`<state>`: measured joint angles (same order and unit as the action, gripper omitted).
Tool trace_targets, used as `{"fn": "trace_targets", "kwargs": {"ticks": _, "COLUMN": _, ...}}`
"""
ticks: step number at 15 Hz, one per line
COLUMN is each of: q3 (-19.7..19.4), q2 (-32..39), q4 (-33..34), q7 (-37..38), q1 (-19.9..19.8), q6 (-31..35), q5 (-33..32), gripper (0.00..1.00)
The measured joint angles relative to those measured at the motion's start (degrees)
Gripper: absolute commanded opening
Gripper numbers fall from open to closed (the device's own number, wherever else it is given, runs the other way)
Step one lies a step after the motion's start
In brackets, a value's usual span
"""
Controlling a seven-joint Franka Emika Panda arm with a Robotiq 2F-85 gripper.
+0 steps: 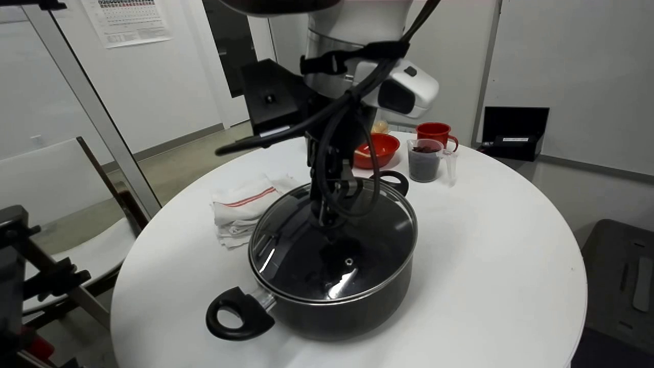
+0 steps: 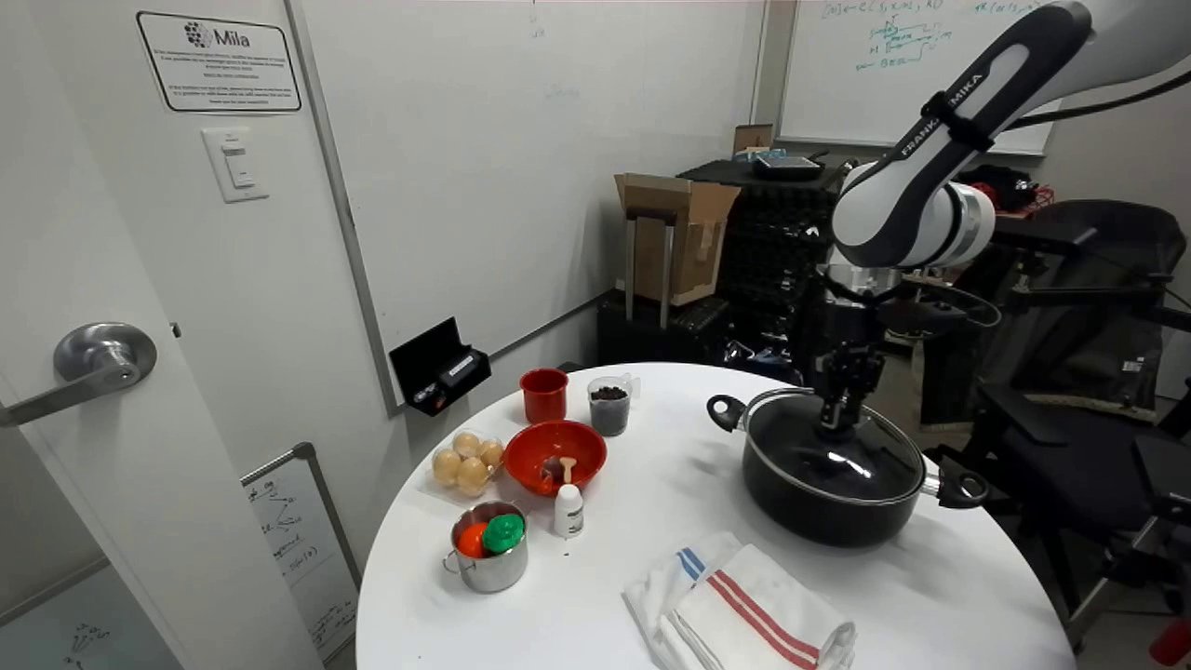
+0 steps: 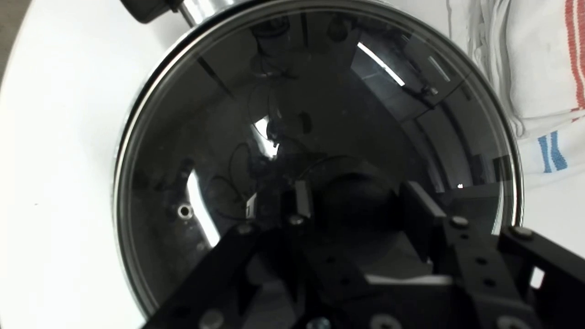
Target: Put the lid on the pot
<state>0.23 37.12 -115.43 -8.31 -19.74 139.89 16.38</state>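
The black pot (image 1: 352,319) stands on the white table and shows in both exterior views (image 2: 819,521). The clear glass lid (image 1: 380,245) lies level over its top, rim to rim as far as I can see, also in the other view (image 2: 870,470). In the wrist view the lid (image 3: 320,91) fills most of the picture. My gripper (image 3: 354,196) is down at the lid's centre, with one finger on each side of the dark knob (image 3: 356,205), which fills the gap between them. The gripper also shows in both exterior views (image 1: 327,220) (image 2: 839,423).
Folded towels (image 2: 758,605) lie beside the pot. Farther off stand a red bowl (image 2: 595,470), a red mug (image 2: 544,400), a measuring cup (image 2: 609,421), eggs (image 2: 472,473), a white bottle (image 2: 569,515) and a metal cup (image 2: 495,569). The pot's loop handles (image 1: 240,327) stick out.
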Motion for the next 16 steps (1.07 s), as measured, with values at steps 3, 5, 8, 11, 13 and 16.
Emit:
{"fn": "trace_targets", "kwargs": {"ticks": 3, "q3": -0.14, "q2": -0.01, "q4": 0.00, "q7": 0.00, "q1": 0.00, "q6": 0.00, "q5": 0.00, "gripper": 0.25}}
{"fn": "trace_targets", "kwargs": {"ticks": 5, "q3": -0.26, "q2": -0.02, "q4": 0.00, "q7": 0.00, "q1": 0.00, "q6": 0.00, "q5": 0.00, "gripper": 0.25}}
{"fn": "trace_targets", "kwargs": {"ticks": 8, "q3": -0.45, "q2": -0.03, "q4": 0.00, "q7": 0.00, "q1": 0.00, "q6": 0.00, "q5": 0.00, "gripper": 0.25}}
{"fn": "trace_targets", "kwargs": {"ticks": 11, "q3": -0.68, "q2": -0.09, "q4": -0.04, "q7": 0.01, "q1": 0.00, "q6": 0.00, "q5": 0.00, "gripper": 0.25}}
{"fn": "trace_targets", "kwargs": {"ticks": 13, "q3": -0.83, "q2": -0.15, "q4": -0.09, "q7": 0.01, "q1": 0.00, "q6": 0.00, "q5": 0.00, "gripper": 0.25}}
{"fn": "trace_targets", "kwargs": {"ticks": 16, "q3": -1.02, "q2": -0.24, "q4": -0.12, "q7": 0.01, "q1": 0.00, "q6": -0.14, "q5": 0.00, "gripper": 0.25}}
